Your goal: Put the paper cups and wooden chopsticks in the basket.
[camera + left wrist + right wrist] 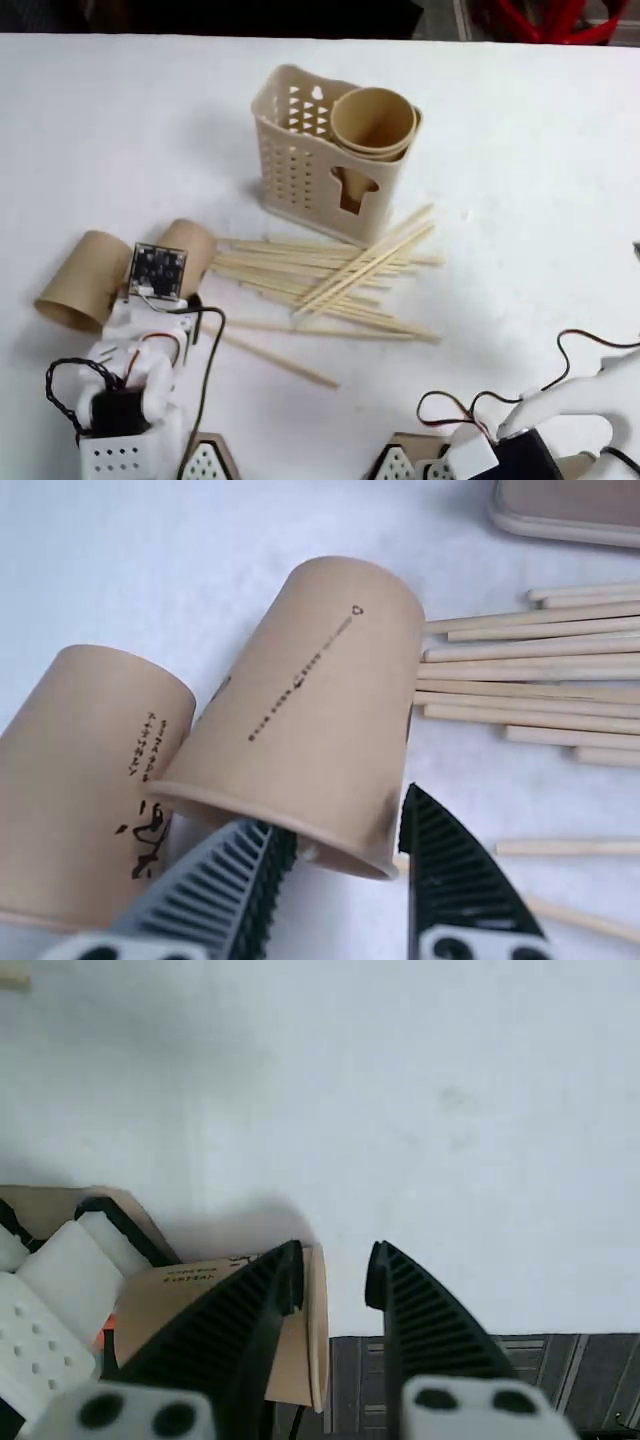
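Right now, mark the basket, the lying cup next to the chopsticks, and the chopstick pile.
basket point(300, 175), high view, perforated front wall.
cup point(310, 690), left wrist view, side wall.
chopsticks point(350, 276), high view, middle of pile.

White plastic left arm point(135, 345) and right arm point(560, 415), black-and-red cables point(60, 385) trailing behind ribbed, pointed grey-and-black jaws.

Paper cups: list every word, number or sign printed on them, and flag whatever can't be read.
Cup by the chopsticks (chopsticks): one line of small dark print along its side, too small to read, ending in a triangular sign.
Other lying cup: several dark lines of print, too blurred to read.
Cup in the basket (basket): no print visible.
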Controlling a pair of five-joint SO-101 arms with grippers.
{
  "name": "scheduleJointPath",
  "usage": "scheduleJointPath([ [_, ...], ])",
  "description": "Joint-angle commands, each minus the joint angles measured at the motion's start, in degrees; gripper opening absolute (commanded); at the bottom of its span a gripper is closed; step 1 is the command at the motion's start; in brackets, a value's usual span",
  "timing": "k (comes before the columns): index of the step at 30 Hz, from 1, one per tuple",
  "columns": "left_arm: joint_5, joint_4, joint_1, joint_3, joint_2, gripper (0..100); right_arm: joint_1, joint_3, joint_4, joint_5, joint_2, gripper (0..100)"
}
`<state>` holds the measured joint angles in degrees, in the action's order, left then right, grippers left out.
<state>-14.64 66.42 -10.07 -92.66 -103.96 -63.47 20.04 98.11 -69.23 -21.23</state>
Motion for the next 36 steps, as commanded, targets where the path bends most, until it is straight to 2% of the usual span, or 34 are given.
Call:
scheduleJointPath([
  [1,0.2,-0.7,-0.5,0.3,-0.6,18,-2.2,2.9,0.4,-4.0,-0.1,12.0],
  [10,0.2,-0.6,-0.6,0.3,-0.6,18,-8.2,6.7,-0.2,-9.0,0.0,12.0],
  [24,0.2,-0.9,-0.6,-0.5,-0.6,18,-11.3,17.3,-11.8,-9.8,0.0,11.7],
  [28,0.2,-0.9,-0.6,-0.5,-0.6,18,-12.7,17.2,-11.8,-10.0,0.0,4.7],
  [30,0.2,-0.9,-0.6,-0.5,-0.6,18,-13.1,17.2,-11.6,-12.7,0.0,1.6],
  [36,0.2,-0.9,-0.6,-0.5,-0.6,18,-13.3,17.3,-11.4,-14.9,0.0,1.9],
])
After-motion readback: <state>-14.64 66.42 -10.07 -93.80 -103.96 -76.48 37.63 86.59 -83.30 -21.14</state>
